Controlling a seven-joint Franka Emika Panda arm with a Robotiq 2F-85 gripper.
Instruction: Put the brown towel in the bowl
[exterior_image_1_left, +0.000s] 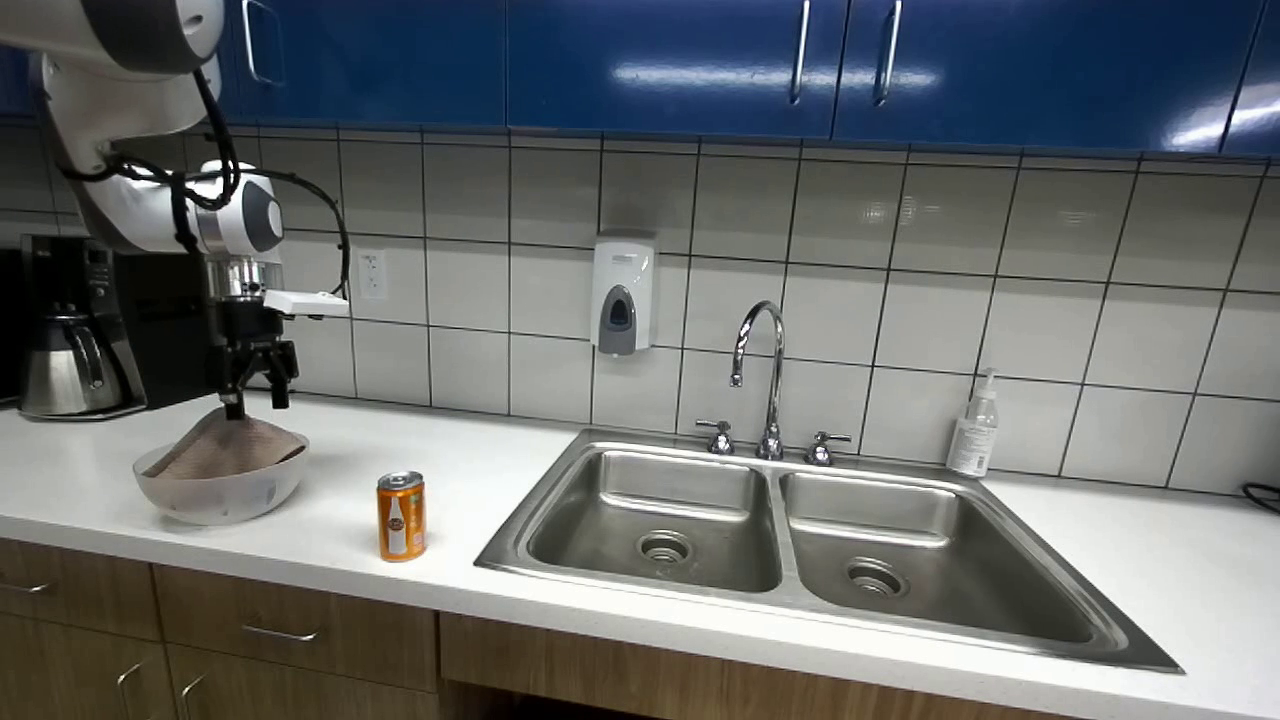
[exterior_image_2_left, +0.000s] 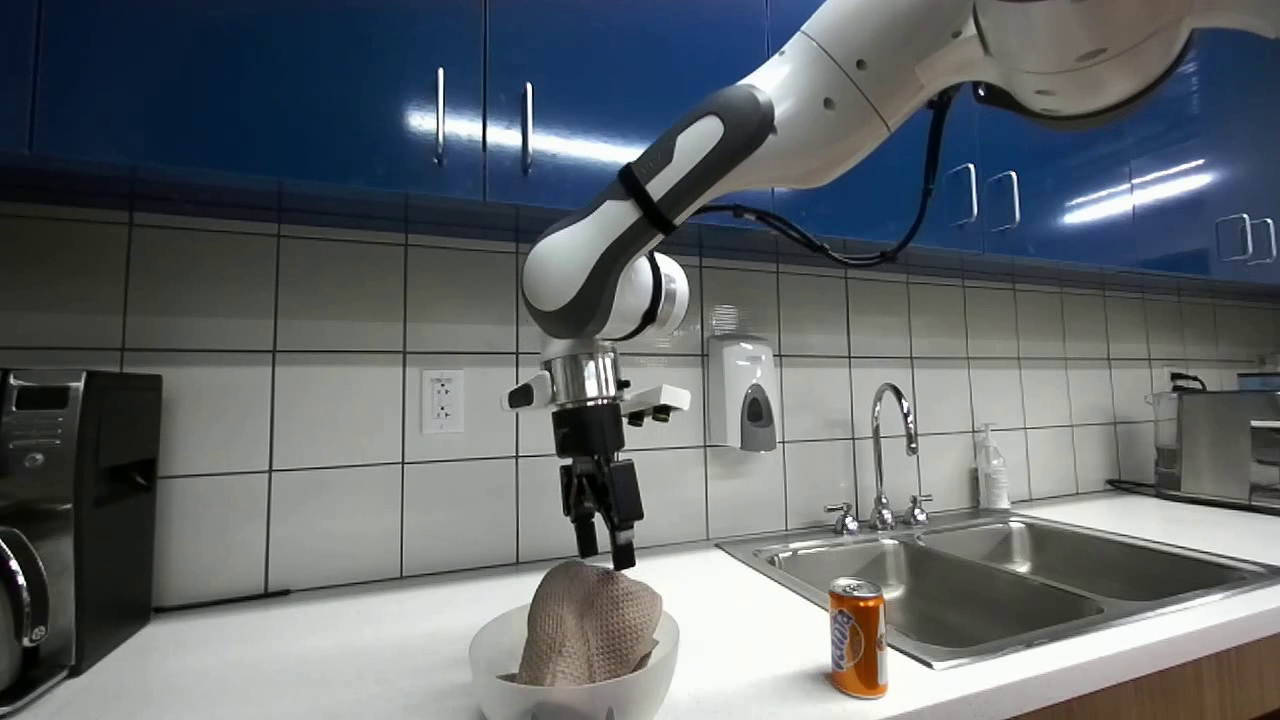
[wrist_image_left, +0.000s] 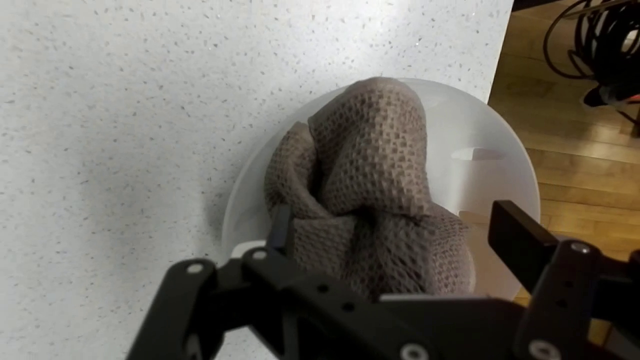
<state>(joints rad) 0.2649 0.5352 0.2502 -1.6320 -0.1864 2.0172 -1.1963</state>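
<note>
The brown towel (exterior_image_1_left: 235, 450) lies crumpled in the translucent white bowl (exterior_image_1_left: 222, 502), with its top bulging above the rim. The towel (exterior_image_2_left: 588, 628) and bowl (exterior_image_2_left: 640, 692) also show in the other exterior picture. My gripper (exterior_image_1_left: 258, 405) points down just above the towel; in an exterior view the gripper (exterior_image_2_left: 606, 556) has its fingers apart. In the wrist view the fingers (wrist_image_left: 390, 222) are wide apart over the towel (wrist_image_left: 377, 150) and bowl (wrist_image_left: 492, 135), with nothing clamped between them. Whether a fingertip touches the towel I cannot tell.
An orange can (exterior_image_1_left: 401, 520) stands on the white counter (exterior_image_1_left: 340, 450) beside the bowl. A double steel sink (exterior_image_1_left: 650, 480) with a faucet (exterior_image_1_left: 772, 380) lies beyond it. A coffee maker (exterior_image_1_left: 75, 345) stands near the wall. The counter's front edge runs close to the bowl.
</note>
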